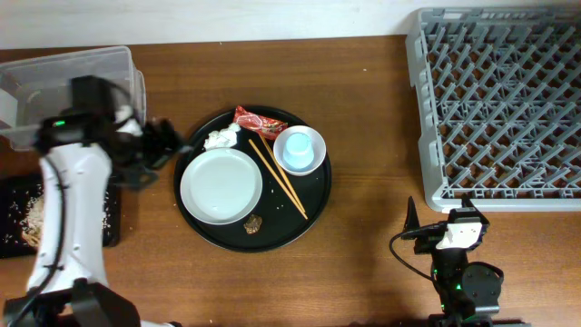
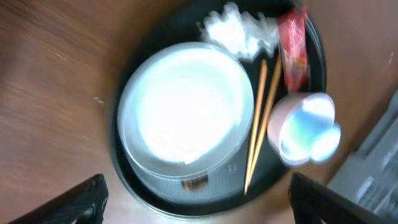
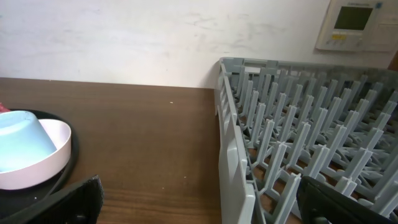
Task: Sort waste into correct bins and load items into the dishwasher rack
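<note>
A white plate (image 1: 221,185) lies on the round black tray (image 1: 318,195), with a crumpled white tissue (image 1: 221,138), a red wrapper (image 1: 259,120), two chopsticks (image 1: 277,177), a light-blue cup (image 1: 299,150) and a brown food bit (image 1: 253,223). My left gripper (image 1: 166,138) is open and empty at the tray's left edge. The left wrist view shows the plate (image 2: 186,102), tissue (image 2: 239,28), wrapper (image 2: 292,50), chopsticks (image 2: 258,118), cup (image 2: 308,127) and open left gripper (image 2: 199,202). My right gripper (image 1: 445,234) is open and empty below the grey rack (image 1: 499,109). No carrot is in view.
A clear tub (image 1: 82,77) stands at the back left. A flat black tray (image 1: 14,195) with pale rice (image 1: 32,218) lies at the front left, partly under my left arm. The right wrist view shows the rack (image 3: 280,143), the cup (image 3: 22,146) and my open right gripper (image 3: 199,205).
</note>
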{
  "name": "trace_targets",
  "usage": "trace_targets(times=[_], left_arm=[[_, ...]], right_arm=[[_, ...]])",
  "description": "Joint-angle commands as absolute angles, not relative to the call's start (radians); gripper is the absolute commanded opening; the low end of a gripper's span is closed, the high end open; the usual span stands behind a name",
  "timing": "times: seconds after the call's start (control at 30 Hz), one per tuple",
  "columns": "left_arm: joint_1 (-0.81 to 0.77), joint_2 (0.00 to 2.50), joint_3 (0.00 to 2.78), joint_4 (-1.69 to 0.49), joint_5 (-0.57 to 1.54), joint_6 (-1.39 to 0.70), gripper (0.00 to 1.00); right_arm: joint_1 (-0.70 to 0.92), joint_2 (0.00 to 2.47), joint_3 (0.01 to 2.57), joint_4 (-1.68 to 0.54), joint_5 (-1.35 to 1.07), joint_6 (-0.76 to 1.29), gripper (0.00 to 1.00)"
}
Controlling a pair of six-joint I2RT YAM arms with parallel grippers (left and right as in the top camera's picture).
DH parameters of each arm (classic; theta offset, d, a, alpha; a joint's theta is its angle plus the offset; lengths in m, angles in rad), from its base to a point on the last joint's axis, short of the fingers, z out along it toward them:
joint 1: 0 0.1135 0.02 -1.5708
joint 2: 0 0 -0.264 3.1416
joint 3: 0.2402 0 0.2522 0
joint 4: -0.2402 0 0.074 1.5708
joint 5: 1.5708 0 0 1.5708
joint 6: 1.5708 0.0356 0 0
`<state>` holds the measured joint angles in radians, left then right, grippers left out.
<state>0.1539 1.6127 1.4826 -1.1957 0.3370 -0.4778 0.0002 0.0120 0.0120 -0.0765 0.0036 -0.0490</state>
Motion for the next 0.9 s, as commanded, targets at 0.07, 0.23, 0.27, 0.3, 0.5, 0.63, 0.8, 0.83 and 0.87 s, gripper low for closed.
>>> trace_targets(times=[0.07,0.23,0.27,0.3,0.5,0.63,0.8,0.83,0.87], left_arm=[[-0.050,1.604,1.399,-1.258,0.243,-0.459,0.92],[-0.225,1.604,1.240,-1.147,0.199,-0.599,0.91],[-0.258,1.604,1.206,-1.118,0.181,-0.627,0.90],[-0.297,1.604,1.168,-1.077,0.163,-0.645,0.90],[-0.440,1.604,1.081,-0.980,0.049,-0.756,0.79],[-0.470,1.604,1.079,-0.981,0.014,-0.854,0.77],[-0.514,1.604,1.054,-0.973,-0.023,-0.985,0.76],[-0.525,1.604,1.036,-0.960,-0.023,-1.014,0.76],[-0.537,1.604,1.016,-0.940,-0.023,-1.038,0.76]], right_arm=[[0.006,0.005,0.006,-0.082,0.012,-0.041,0.98],[0.006,0.006,0.006,-0.082,0.012,-0.041,0.98],[0.006,0.006,0.006,-0.082,0.012,-0.041,0.98],[0.006,0.005,0.006,-0.082,0.012,-0.041,0.98],[0.006,0.006,0.006,-0.082,0.012,-0.041,0.98],[0.006,0.006,0.006,-0.082,0.012,-0.041,0.98],[0.006,0.006,0.006,-0.082,0.012,-0.041,0.98],[0.006,0.006,0.006,-0.082,0.012,-0.041,0.98],[0.006,0.006,0.006,-0.082,0.012,-0.041,0.98]])
